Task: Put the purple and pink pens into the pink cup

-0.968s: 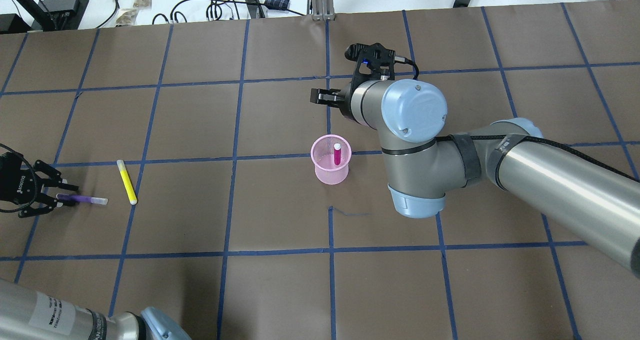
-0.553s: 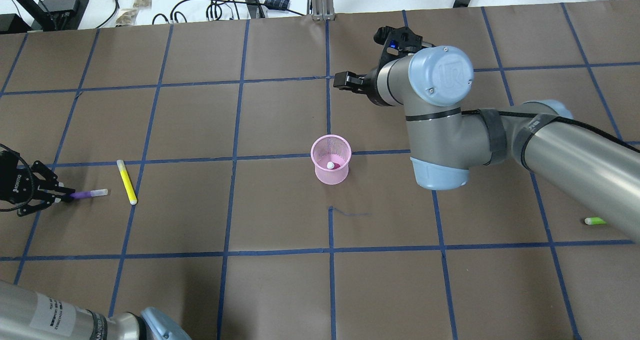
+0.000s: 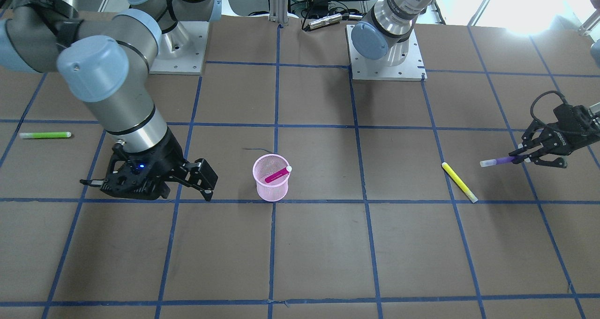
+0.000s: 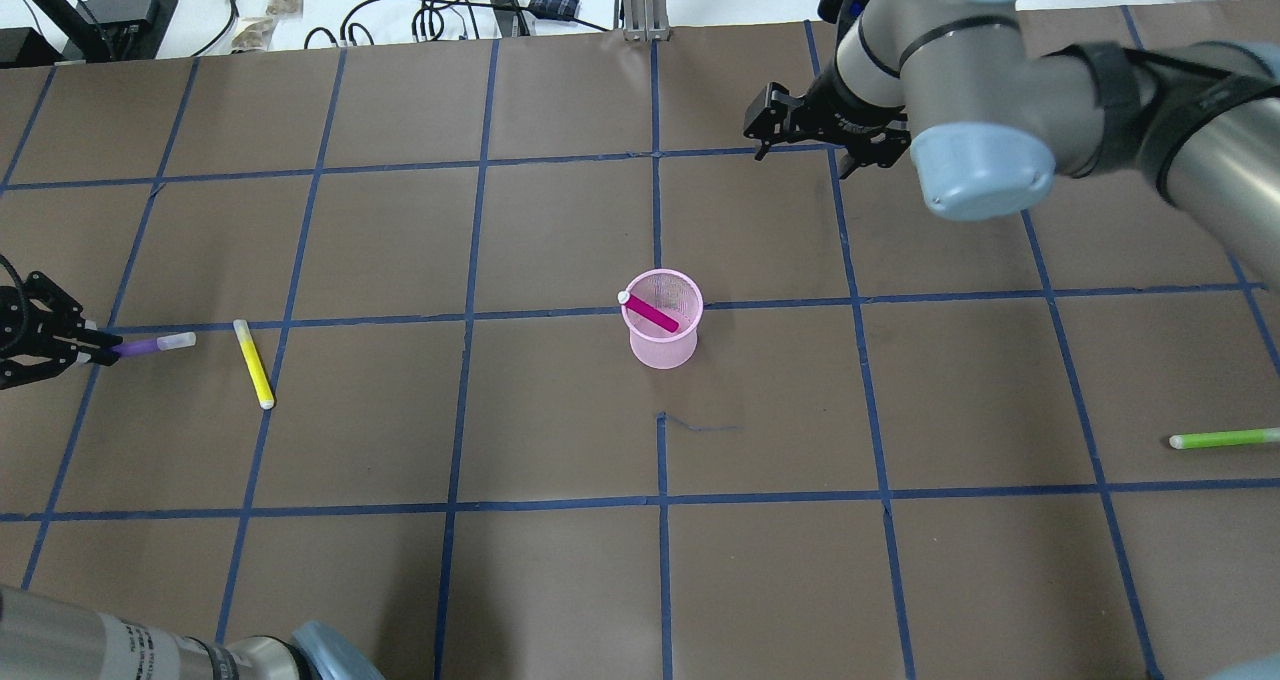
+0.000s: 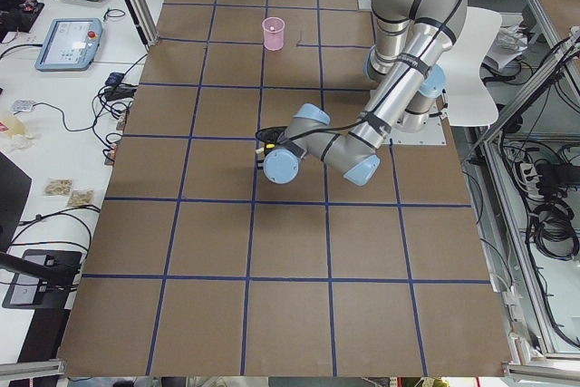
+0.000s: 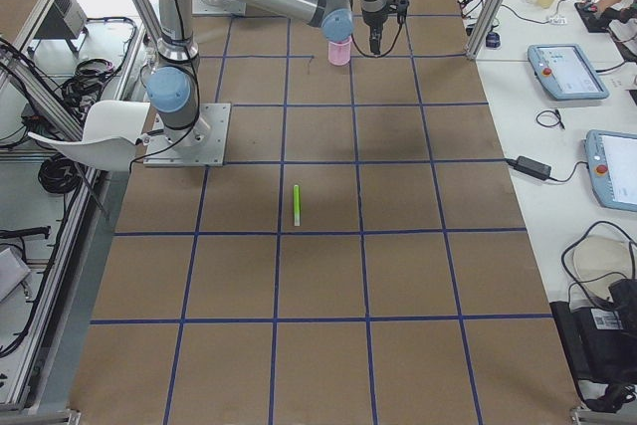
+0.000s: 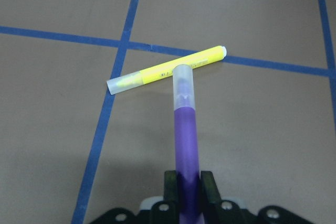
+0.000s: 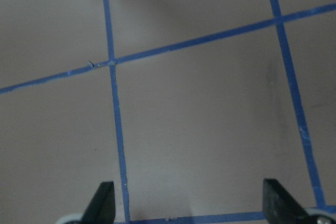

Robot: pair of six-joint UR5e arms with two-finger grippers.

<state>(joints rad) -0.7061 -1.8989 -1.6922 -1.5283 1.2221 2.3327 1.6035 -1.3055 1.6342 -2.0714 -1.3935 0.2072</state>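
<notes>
Pink pen (image 4: 655, 316) tipped against cup rim (image 4: 699, 300).

Cup (image 4: 662, 345) sits in the middle of the table (image 4: 560, 580), first pen (image 4: 652, 314) leaning inside. Far left, second pen (image 4: 254, 364) lying flat, with third pen (image 4: 150, 344) just outside it in the left gripper (image 4: 98, 351). Fourth pen (image 4: 1225, 439) — far right.

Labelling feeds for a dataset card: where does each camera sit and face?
Front-facing: across the table, facing the robot; right arm at view's left.
Overhead: behind the robot, looking forward and down; left gripper at left edge.
Exterior left: table's left end, looking along it; left arm near.
Exterior right: opposite end; right arm near, pink cup far.
Left wrist: past its fingers at purple pen, yellow pen.
Right wrist: looks down at table; right gripper open.
Shared: front-facing and overhead show pink pen in cup.
</notes>
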